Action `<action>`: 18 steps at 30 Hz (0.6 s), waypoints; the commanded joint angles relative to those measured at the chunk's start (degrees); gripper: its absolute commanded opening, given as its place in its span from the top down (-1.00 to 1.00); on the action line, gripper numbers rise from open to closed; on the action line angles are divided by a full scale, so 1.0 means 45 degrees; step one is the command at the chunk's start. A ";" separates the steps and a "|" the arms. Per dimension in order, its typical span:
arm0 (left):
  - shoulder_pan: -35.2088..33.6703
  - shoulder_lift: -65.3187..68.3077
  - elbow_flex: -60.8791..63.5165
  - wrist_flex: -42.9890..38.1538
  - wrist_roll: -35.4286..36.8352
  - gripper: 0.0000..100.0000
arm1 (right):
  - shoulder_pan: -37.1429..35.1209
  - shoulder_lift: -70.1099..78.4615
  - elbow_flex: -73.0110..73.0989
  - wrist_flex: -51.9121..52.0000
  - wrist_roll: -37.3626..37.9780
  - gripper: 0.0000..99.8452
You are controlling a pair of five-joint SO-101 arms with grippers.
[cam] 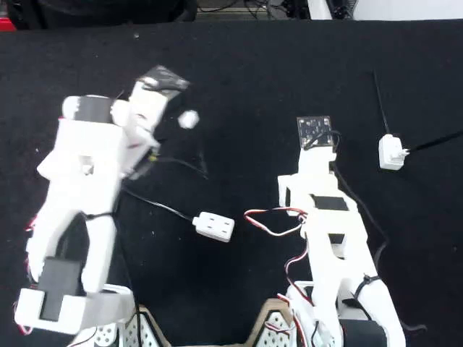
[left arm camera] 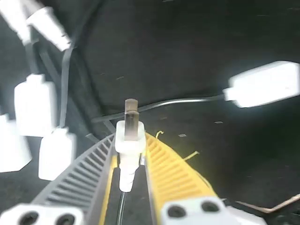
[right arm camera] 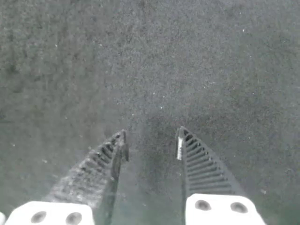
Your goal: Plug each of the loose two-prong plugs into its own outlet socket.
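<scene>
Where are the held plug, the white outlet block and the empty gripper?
plug [left arm camera: 129, 136], left wrist view, white body
outlet block [cam: 215, 226], high view, top face
right gripper [right arm camera: 151, 145], right wrist view, between its fingertips

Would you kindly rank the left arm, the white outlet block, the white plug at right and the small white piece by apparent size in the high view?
Largest, the left arm.
Next, the white outlet block and the white plug, too alike to rank.
Smallest, the small white piece.
</scene>
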 commanded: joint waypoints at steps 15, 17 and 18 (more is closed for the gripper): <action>0.6945 -0.1153 0.5089 -0.8869 0.3263 0.83 | 0.5040 -0.0361 -0.2686 0.4806 0.0039 0.68; 0.7121 -0.1172 0.5167 -0.9260 0.3380 0.60 | 0.5021 -0.0361 -0.2569 0.4786 0.0039 0.68; 0.7101 -0.1231 0.5148 -0.9299 0.3692 0.47 | 0.5021 -0.0361 -0.2530 0.4786 0.0039 0.68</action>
